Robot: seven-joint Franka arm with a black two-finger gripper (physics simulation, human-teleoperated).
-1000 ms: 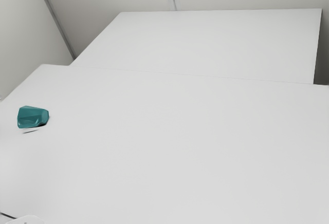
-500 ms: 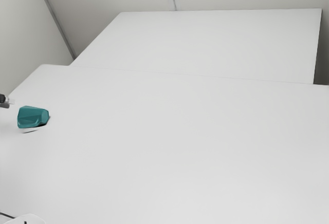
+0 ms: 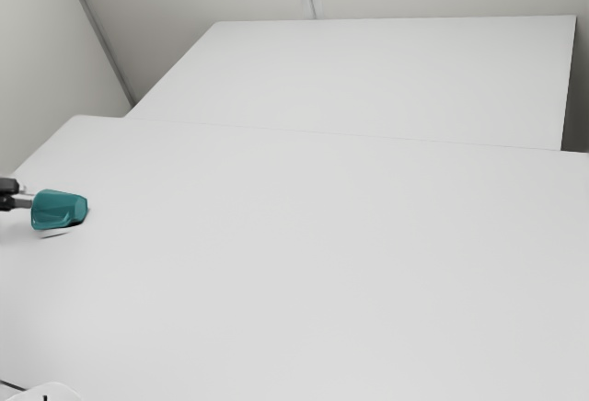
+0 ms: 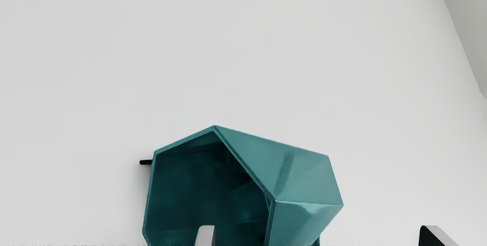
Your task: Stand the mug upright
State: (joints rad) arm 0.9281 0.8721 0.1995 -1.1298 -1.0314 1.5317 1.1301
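Teal mug (image 4: 304,177) on its side.

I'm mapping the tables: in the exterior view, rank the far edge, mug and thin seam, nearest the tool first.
1. Mug: beside the tool, exterior view's left.
2. Thin seam: beyond the mug.
3. Far edge: near the view's top.

The gripper (image 3: 28,198) points roughly level, it seems, near the surface's (image 3: 276,281) exterior-view-left edge. Its fingers (image 4: 205,236) stand wide apart.

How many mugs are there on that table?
1: the teal mug, lying on its side on the white table, beside the end effector. Others could be out of view.
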